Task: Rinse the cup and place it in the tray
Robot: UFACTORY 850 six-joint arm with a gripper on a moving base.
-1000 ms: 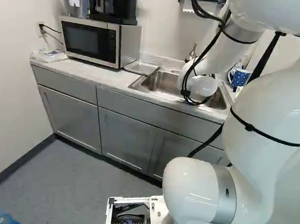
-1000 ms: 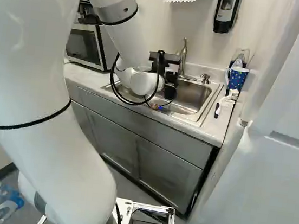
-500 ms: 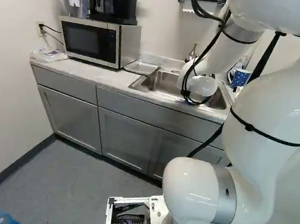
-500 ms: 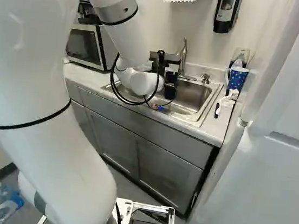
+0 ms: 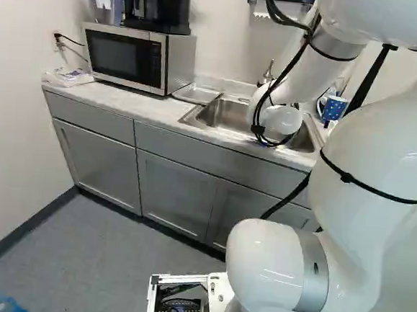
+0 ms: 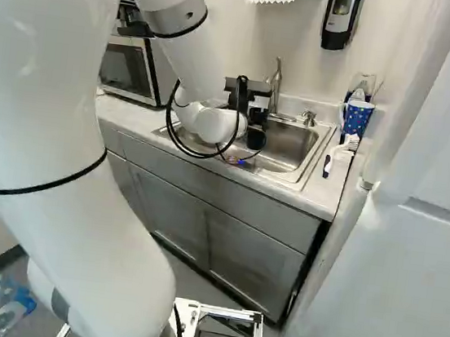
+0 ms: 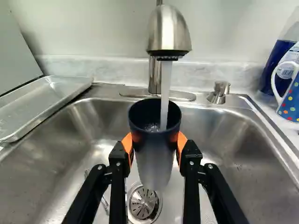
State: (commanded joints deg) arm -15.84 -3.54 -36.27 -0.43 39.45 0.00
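Wrist view: black fingers (image 7: 190, 154) clasp the dark tapered cup (image 7: 152, 156) under running water (image 7: 165, 88); rinsing seems underway, placing in silver metal tray (image 7: 46, 100) remains.

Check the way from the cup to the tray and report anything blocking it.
Nothing visible stands between the cup, under the running faucet, and the tray; only the sink's rim beside the tray likely needs clearing.

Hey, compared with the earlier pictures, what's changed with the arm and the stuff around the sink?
Nothing has visibly moved. The base, the arm, the dark cup over the sink, the tray and the dotted mug all stayed put. There's no earlier wrist picture, so I can't compare the grip or the water.
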